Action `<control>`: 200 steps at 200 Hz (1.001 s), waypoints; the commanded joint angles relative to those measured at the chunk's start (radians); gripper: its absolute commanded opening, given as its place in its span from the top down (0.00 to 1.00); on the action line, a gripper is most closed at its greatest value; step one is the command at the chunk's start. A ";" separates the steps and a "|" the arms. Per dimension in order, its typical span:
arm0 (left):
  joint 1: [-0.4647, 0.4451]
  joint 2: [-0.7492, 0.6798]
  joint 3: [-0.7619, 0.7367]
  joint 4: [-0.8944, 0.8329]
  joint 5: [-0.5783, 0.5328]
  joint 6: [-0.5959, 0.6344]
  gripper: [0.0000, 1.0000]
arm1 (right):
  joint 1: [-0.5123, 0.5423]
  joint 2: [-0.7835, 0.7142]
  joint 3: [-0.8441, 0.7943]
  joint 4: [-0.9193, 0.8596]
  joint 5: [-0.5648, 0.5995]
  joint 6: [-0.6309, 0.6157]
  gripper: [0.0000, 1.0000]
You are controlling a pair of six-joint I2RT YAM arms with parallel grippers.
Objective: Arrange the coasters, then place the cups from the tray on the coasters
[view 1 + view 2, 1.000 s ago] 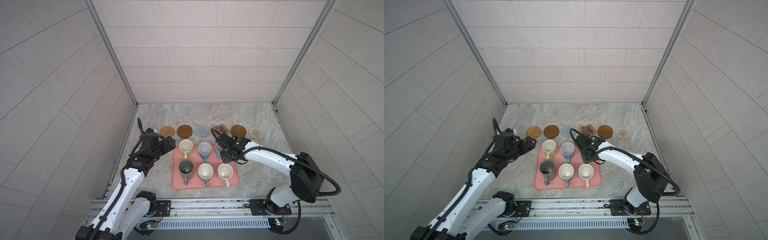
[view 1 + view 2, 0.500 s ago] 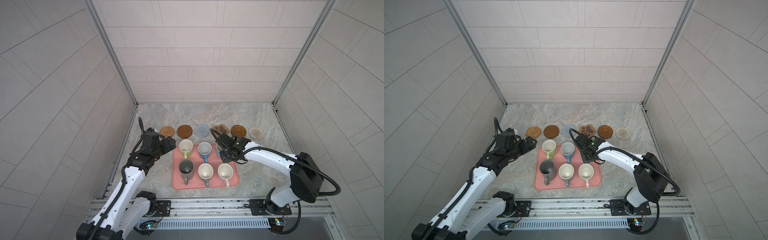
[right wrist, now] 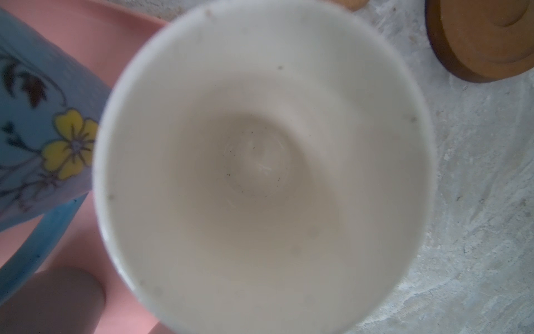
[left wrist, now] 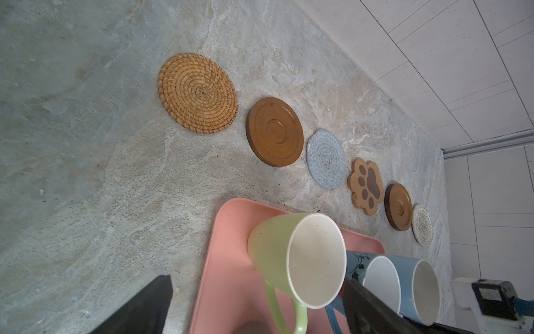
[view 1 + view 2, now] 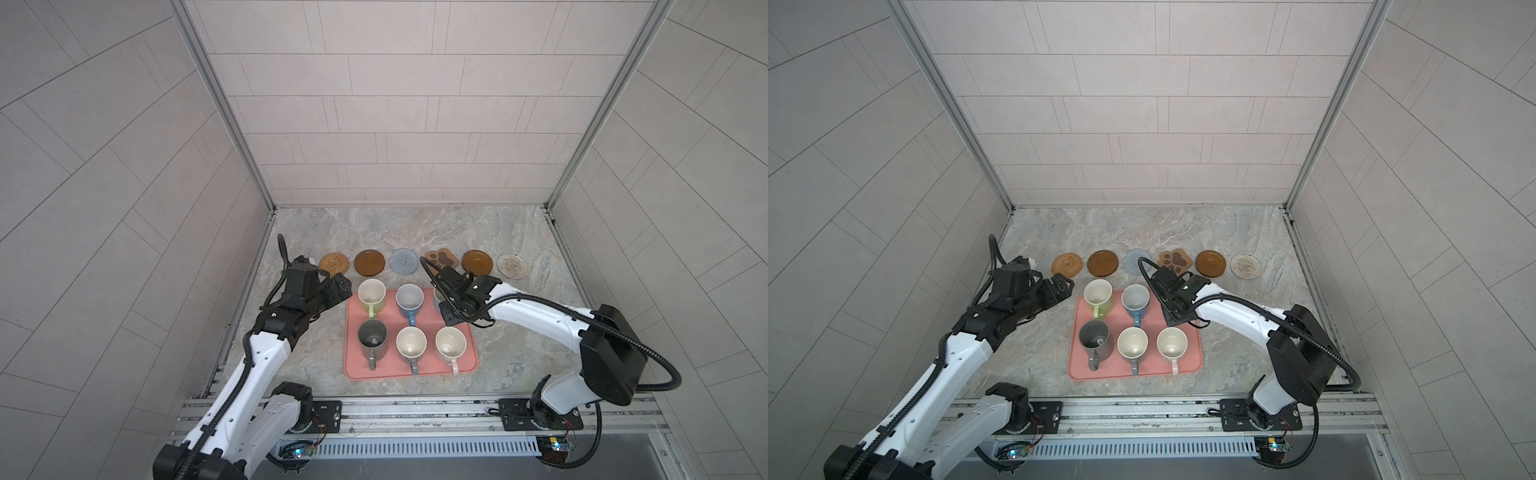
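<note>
Six coasters lie in a row behind the tray [image 5: 469, 361]: rattan [image 5: 333, 263], brown disc [image 5: 369, 262], blue-grey crochet [image 5: 404, 261], paw [image 5: 443, 258], brown disc [image 5: 477, 262], beige crochet [image 5: 513, 264]. On the tray stand the green cup [image 5: 372, 293], a flowered blue cup [image 5: 409, 297], dark grey [image 5: 372, 336], grey-handled [image 5: 411, 341] and pink-handled [image 5: 450, 343] cups. My right gripper [image 5: 445, 301] covers the plain blue cup [image 4: 424, 289] at the tray's back right and is shut on it; its pale inside [image 3: 260, 162] fills the right wrist view and hides the fingers. My left gripper [image 5: 343, 286] is open beside the green cup [image 4: 289, 254].
The tiled back wall stands well behind the coaster row, with bare marble between. Side walls and metal rails close in left and right. The flowered cup [image 3: 43, 130] stands close against the gripped cup, and a brown disc [image 3: 485, 37] lies just beyond it.
My right gripper's jaws have closed at the back right cup. Both arms have stayed nearly where they were, and no cup or coaster has shifted.
</note>
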 commanded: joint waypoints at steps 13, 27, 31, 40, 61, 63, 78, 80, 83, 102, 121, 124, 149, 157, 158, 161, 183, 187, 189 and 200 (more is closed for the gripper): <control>-0.006 -0.010 0.015 -0.012 -0.007 -0.001 0.00 | 0.003 -0.044 0.006 -0.029 0.034 -0.001 0.91; -0.006 -0.010 0.015 -0.011 -0.008 -0.002 0.00 | 0.003 -0.051 0.013 -0.034 0.037 0.000 0.91; -0.006 -0.010 0.016 -0.012 -0.008 -0.002 0.00 | 0.003 -0.055 0.015 -0.035 0.038 -0.002 0.91; -0.006 -0.012 0.015 -0.013 -0.008 -0.001 0.00 | 0.004 -0.060 0.018 -0.036 0.039 -0.002 0.91; -0.006 -0.017 0.009 -0.013 -0.010 0.000 0.00 | 0.003 -0.074 0.028 -0.044 0.041 -0.004 0.92; -0.006 -0.018 0.007 -0.013 -0.012 -0.001 0.00 | 0.003 -0.075 0.031 -0.045 0.041 -0.005 0.92; -0.007 -0.021 0.006 -0.013 -0.013 -0.001 0.00 | 0.003 -0.081 0.043 -0.053 0.044 -0.010 0.93; -0.006 -0.021 0.006 -0.013 -0.012 0.000 0.00 | 0.003 -0.082 0.045 -0.053 0.045 -0.011 0.93; -0.006 -0.022 0.006 -0.013 -0.012 0.000 0.00 | 0.003 -0.084 0.048 -0.055 0.046 -0.012 0.93; -0.007 -0.027 0.005 -0.013 -0.018 0.007 0.00 | 0.003 -0.092 0.060 -0.059 0.057 -0.015 0.93; -0.006 -0.044 -0.004 -0.008 -0.034 0.005 0.00 | 0.000 -0.096 0.070 -0.057 0.063 -0.015 0.94; -0.006 -0.048 -0.007 -0.005 -0.035 0.005 0.00 | -0.003 -0.098 0.071 -0.056 0.065 -0.013 0.93; -0.007 -0.060 -0.024 0.010 -0.025 -0.004 0.00 | -0.012 -0.100 0.080 -0.048 0.066 -0.013 0.94; -0.006 -0.060 -0.026 0.008 -0.020 -0.003 0.00 | -0.015 -0.100 0.085 -0.049 0.065 -0.016 0.94; -0.006 -0.061 -0.026 0.008 -0.019 -0.004 0.00 | -0.016 -0.100 0.086 -0.049 0.065 -0.016 0.94; -0.006 -0.059 -0.028 0.009 -0.018 -0.004 0.00 | -0.017 -0.100 0.089 -0.049 0.066 -0.016 0.94; -0.006 -0.056 -0.032 0.009 -0.010 -0.002 0.00 | -0.033 -0.097 0.108 -0.061 0.066 -0.024 0.94; -0.005 -0.058 -0.031 0.010 -0.010 -0.003 0.00 | -0.037 -0.098 0.113 -0.062 0.066 -0.027 0.94; -0.005 -0.059 -0.032 0.010 -0.011 -0.002 0.00 | -0.039 -0.097 0.115 -0.064 0.067 -0.028 0.94; -0.006 -0.061 -0.031 0.011 -0.012 -0.002 0.00 | -0.051 -0.098 0.125 -0.072 0.065 -0.035 0.95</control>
